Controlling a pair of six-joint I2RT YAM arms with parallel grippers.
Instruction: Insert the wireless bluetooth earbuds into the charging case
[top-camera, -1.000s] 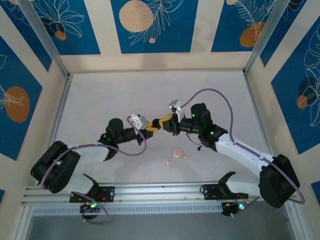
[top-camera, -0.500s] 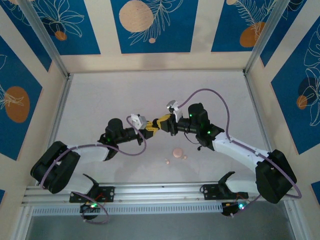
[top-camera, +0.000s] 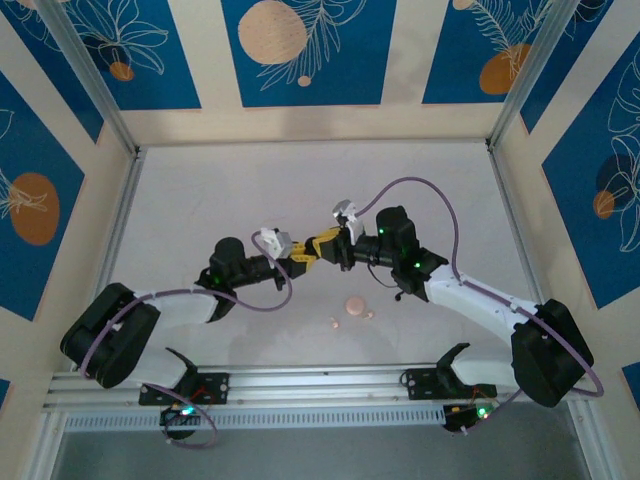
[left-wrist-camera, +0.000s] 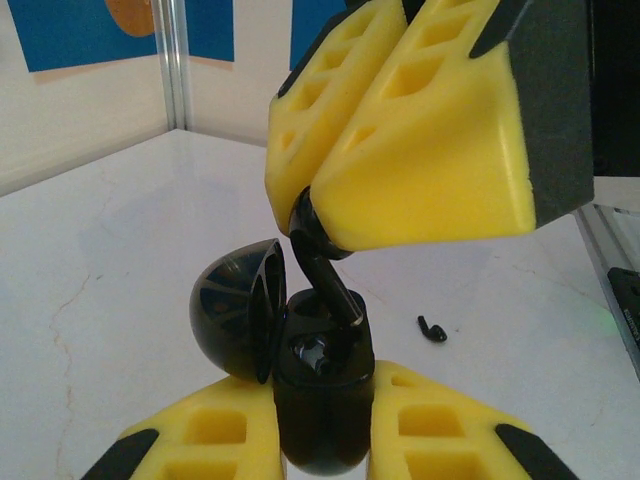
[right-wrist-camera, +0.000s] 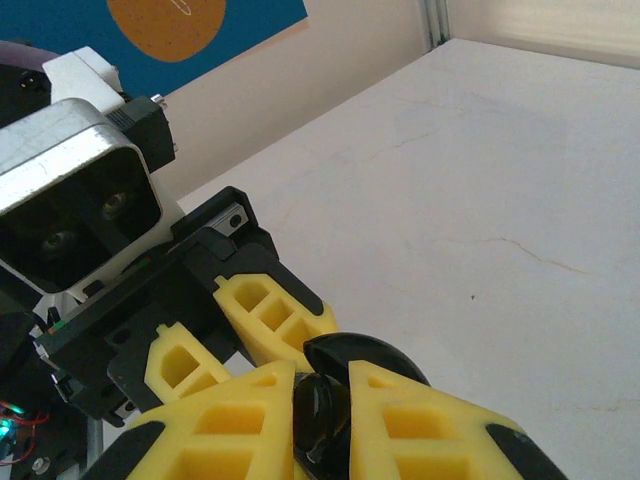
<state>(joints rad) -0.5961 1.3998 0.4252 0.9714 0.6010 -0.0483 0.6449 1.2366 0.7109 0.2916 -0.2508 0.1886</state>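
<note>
the left gripper (top-camera: 300, 256) is clamped on the lower body of the black case (left-wrist-camera: 320, 400), which stands upright above the table (left-wrist-camera: 120, 250) with its lid (left-wrist-camera: 235, 315) swung open to one side. the right gripper (top-camera: 318, 247) is pinched narrow on the head of 1 black bud (left-wrist-camera: 328, 275). the bud's stem points down and its tip is at the mouth of the case, touching or nearly so; whether it is in a socket i cannot tell. a 2nd black bud (left-wrist-camera: 432, 328) lies on the table beyond the case.

the bud looks light, hard and glossy, so it would likely squirt out of a careless pinch. holding the bulbous head, as here, leaves the stem free to go in. the case is smooth and rounded and may twist between the pads; its body is the place to grip, never the hinged lid.

near the arms sit a round pink case (top-camera: 354, 304) and 2 tiny pink buds (top-camera: 335, 322).
</note>
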